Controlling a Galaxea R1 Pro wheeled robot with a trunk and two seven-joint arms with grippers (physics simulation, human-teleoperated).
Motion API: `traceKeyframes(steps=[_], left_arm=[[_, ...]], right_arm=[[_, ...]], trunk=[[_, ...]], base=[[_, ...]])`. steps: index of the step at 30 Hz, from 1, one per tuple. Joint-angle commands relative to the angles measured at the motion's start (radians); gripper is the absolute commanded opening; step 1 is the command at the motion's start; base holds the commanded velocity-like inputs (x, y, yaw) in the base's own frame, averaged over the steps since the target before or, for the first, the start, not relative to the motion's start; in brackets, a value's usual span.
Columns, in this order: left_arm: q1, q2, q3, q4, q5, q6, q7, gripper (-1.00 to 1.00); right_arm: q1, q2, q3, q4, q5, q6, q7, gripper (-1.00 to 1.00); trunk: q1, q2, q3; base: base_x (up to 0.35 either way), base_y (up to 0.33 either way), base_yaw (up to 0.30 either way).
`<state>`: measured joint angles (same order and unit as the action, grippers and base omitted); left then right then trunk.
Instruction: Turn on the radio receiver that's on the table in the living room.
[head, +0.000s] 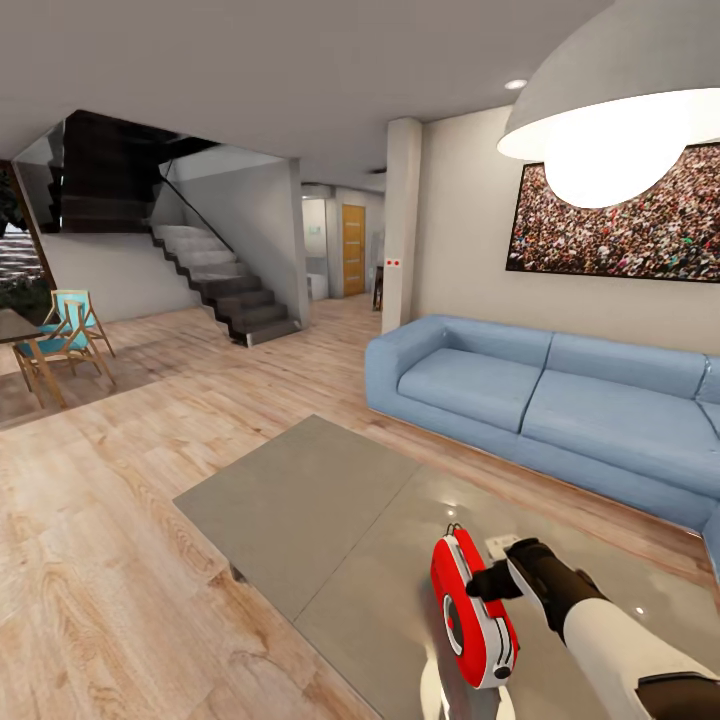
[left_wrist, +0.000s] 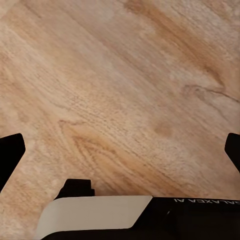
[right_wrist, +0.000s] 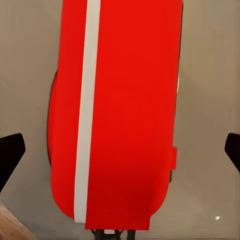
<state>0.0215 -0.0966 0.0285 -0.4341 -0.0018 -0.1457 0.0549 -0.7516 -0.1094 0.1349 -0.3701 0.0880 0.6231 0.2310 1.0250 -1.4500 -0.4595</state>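
The radio (head: 472, 610) stands upright on the table (head: 300, 500), near the table's near end, well in front of the sofa (head: 560, 400). Its long axis runs along the tabletop, away from me and slightly leftward; the thin handle is at the far end. The face with the round dial looks left, and the narrow red edge with its white stripe is turned toward my right arm. From my right wrist, the radio (right_wrist: 117, 115) is a tall red slab with one white stripe running its length, grey tabletop on both sides.

My right pincer (head: 490, 583) is over the radio's narrow top edge; whether it actually touches, I cannot tell. Its fingertips (right_wrist: 10, 155) sit far apart at the edges of the wrist view, so it is spread wide. My left pincer (left_wrist: 120, 155) is likewise spread, over bare floor (left_wrist: 130, 90).

The tabletop is flat, grey and glossy. Around it lie light plank floor, the blue sofa, a crowd picture (head: 620, 220), a white lamp (head: 620, 110), stairs (head: 225, 285) and chairs (head: 65, 340).
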Motion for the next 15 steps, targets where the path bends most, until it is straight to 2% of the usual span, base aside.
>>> traceKeyframes(steps=[1, 15], left_arm=[[0.000, 0.000, 0.000, 0.000, 0.000, 0.000, 0.000, 1.00], [0.000, -0.001, -0.001, 0.000, 0.000, 0.000, 0.002, 1.00]], right_arm=[[0.000, 0.000, 0.000, 0.005, 0.000, 0.000, 0.000, 1.00], [0.000, 0.002, 0.001, 0.028, 0.001, 0.000, 0.000, 1.00]], trunk=[[0.000, 0.000, 0.000], [0.000, 0.000, 0.000]], base=[[0.000, 0.000, 0.000], [0.000, 0.000, 0.000]])
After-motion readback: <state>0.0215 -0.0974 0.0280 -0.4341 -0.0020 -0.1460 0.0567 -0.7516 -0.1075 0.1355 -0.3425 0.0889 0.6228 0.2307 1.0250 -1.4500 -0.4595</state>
